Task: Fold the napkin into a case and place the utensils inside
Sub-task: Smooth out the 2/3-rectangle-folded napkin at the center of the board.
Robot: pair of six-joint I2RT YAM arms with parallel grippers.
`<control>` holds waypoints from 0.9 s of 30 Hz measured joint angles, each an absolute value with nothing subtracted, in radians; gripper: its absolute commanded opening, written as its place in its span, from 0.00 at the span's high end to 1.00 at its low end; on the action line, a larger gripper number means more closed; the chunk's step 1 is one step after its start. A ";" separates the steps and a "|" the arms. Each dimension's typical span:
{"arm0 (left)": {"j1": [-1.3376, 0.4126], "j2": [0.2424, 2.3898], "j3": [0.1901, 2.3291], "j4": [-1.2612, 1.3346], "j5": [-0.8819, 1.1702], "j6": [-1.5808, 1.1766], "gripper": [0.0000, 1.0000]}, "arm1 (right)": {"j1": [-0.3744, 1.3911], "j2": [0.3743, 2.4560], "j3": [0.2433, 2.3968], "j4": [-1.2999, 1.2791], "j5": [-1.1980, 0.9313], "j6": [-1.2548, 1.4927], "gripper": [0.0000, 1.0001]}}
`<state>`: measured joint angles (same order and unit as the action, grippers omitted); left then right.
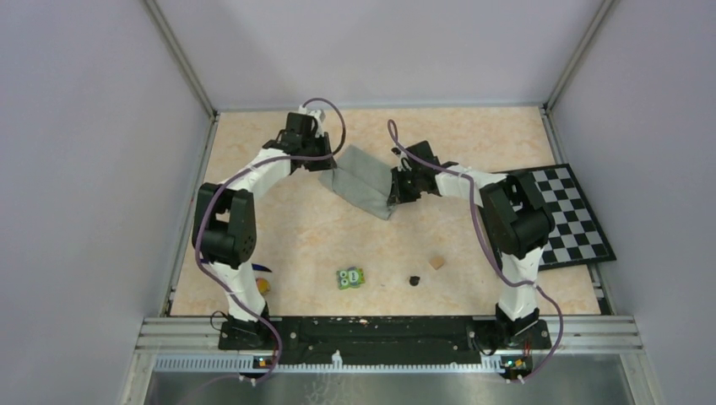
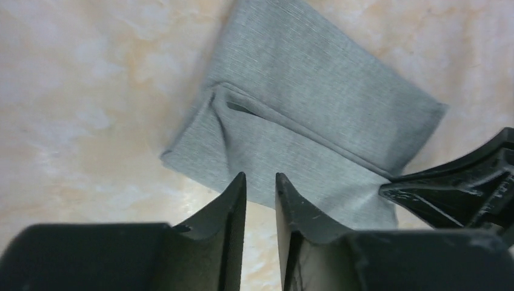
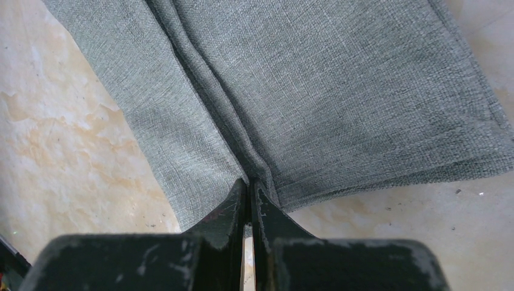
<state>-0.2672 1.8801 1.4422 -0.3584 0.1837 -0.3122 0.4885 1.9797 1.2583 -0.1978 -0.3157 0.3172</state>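
Forward, the right arm (image 1: 463, 180) stretches, right gripper (image 3: 248, 185) pinching the napkin (image 3: 339, 91).

The napkin (image 1: 363, 181) is plain grey all over, with a fine woven look up close and no pattern. The table top (image 1: 473, 143) is pale peach with soft creamy white blotches, like marble. The checkerboard mat (image 1: 570, 215) has black and white squares. The owl block (image 1: 350, 278) is green with a little face on it. The cube (image 1: 436, 262) is tan, and the small lump (image 1: 414, 280) near it is black. A small piece (image 1: 263, 285) by the left arm is yellow-orange. The arms (image 1: 253, 173) are white and black, with purple cables (image 1: 333, 110). The left gripper (image 2: 260, 179) and right gripper (image 3: 250, 185) are black. The walls (image 1: 84, 126) are pale grey.
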 measured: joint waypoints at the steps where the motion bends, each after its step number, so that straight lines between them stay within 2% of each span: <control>1: -0.265 1.869 1.416 -0.337 0.203 -0.327 0.83 | 0.488 1.980 1.258 -0.197 -0.313 0.319 1.00; 3: -0.259 1.869 1.378 -0.293 0.254 -0.351 0.87 | 0.488 1.980 1.258 -0.197 -0.310 0.323 1.00; 9: -0.220 1.982 1.365 -0.198 0.369 -0.408 0.88 | 0.488 1.980 1.258 -0.195 -0.310 0.326 0.98; 12: -0.194 2.056 1.373 -0.171 0.377 -0.423 0.90 | 0.488 1.980 1.261 -0.199 -0.309 0.324 0.74; 14: -0.181 2.086 1.385 -0.156 0.408 -0.442 0.90 | 0.494 1.975 1.272 -0.212 -0.289 0.321 0.64; 15: -0.176 2.090 1.391 -0.150 0.411 -0.445 0.90 | 0.499 1.969 1.275 -0.213 -0.273 0.317 0.62; 20: -0.171 2.098 1.392 -0.121 0.410 -0.451 0.90 | 0.522 1.946 1.326 -0.245 -0.268 0.293 0.59; 27: -0.171 2.099 1.393 -0.120 0.402 -0.451 0.91 | 0.528 2.059 1.443 -0.117 -0.555 0.377 0.57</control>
<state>-0.1711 2.0995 1.3926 -0.1196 0.4015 -0.4507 0.5282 2.0594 1.4433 -0.1169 -0.5552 0.3775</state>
